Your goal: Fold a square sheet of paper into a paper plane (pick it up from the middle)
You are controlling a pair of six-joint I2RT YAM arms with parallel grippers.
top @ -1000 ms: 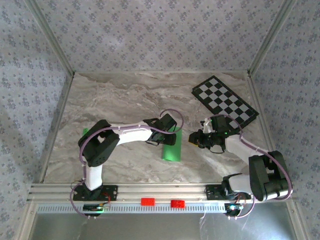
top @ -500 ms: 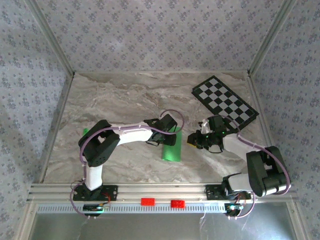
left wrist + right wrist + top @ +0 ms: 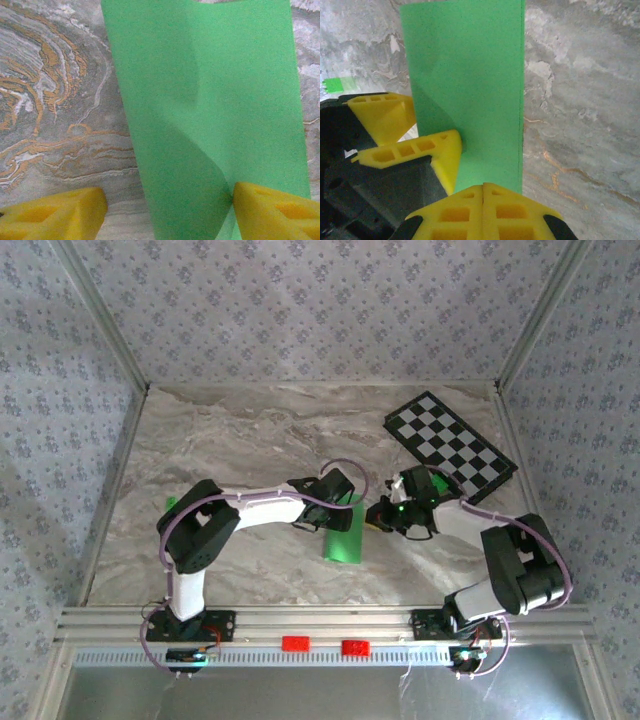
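1. Green is what jumps out: the square sheet of paper (image 3: 345,535) lies on the marble worktop (image 3: 250,440) roughly mid-way between the two arms. It looks doubled over into a long strip.
2. Left arm: it rises from its base at the near-left edge, the elbow is bent sharply, and the forearm runs right and low across the worktop to the far end of the strip.
3. The left end effector (image 3: 342,506) points down at the paper with its yellow fingers (image 3: 50,215) standing apart. In the left wrist view one finger sits on bare marble beside the strip. The other touches the paper where the top layer curls up a bit.
4. Right arm: from its base at the near-right edge it folds back on itself, then reaches left, with the wrist dipped toward the strip's far-right corner.
5. The right end effector (image 3: 376,521) has its fingers pressed flat together, tips right at the paper's edge. Honestly can't tell whether any paper is nipped between them.
6. The two end effectors sit just beside each other at the same end of the strip.
7. A checkered board (image 3: 450,445) lies at the far right, well apart from the paper.
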